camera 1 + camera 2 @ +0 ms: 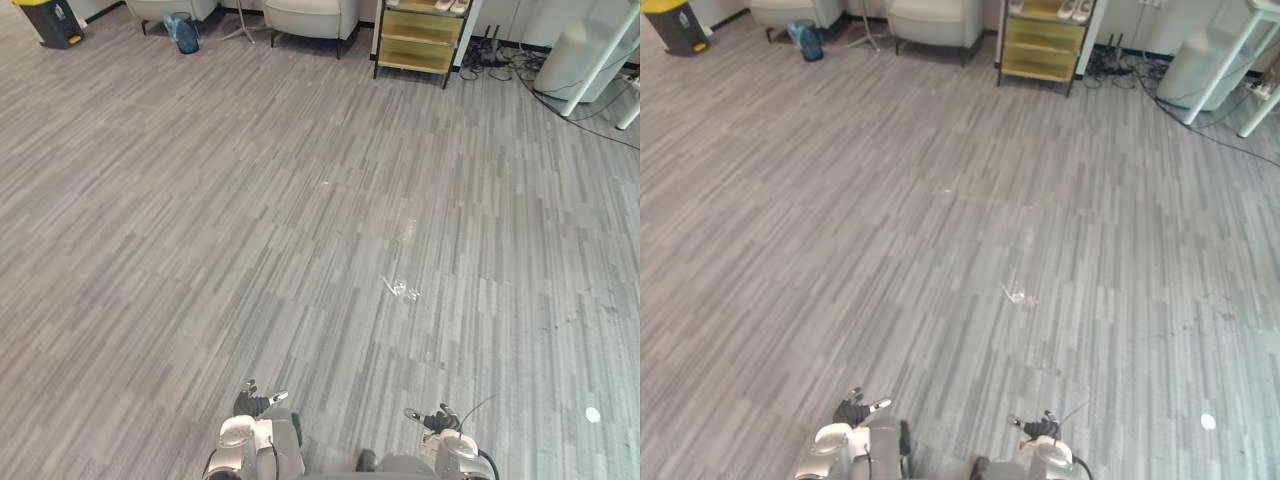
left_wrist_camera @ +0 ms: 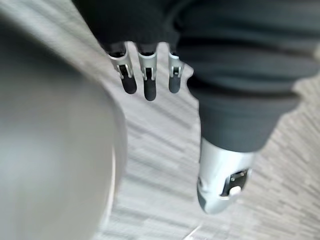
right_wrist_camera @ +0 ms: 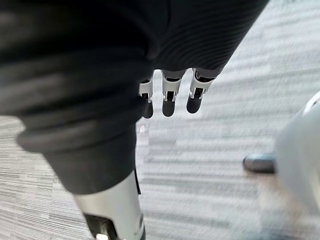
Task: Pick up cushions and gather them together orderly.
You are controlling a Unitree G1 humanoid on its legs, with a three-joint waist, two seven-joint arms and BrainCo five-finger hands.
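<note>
At the bottom edge, over the grey floor [image 1: 300,220], we've got the left hand [image 1: 252,402] and right hand [image 1: 436,420] hanging low, fingers [image 2: 149,82] straight, loosely apart, holding nothing. Far back, the armchairs [image 1: 305,17] are cut off, so we can't tell whether cushions lie there.

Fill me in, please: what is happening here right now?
Nothing is being handled at this moment. The robot's left hand and right hand hang low in front of it, fingers relaxed and empty, so no pick-up has begun. It faces a stretch of grey plank floor, with pale armchairs and a yellow shelf unit along the far wall.
</note>
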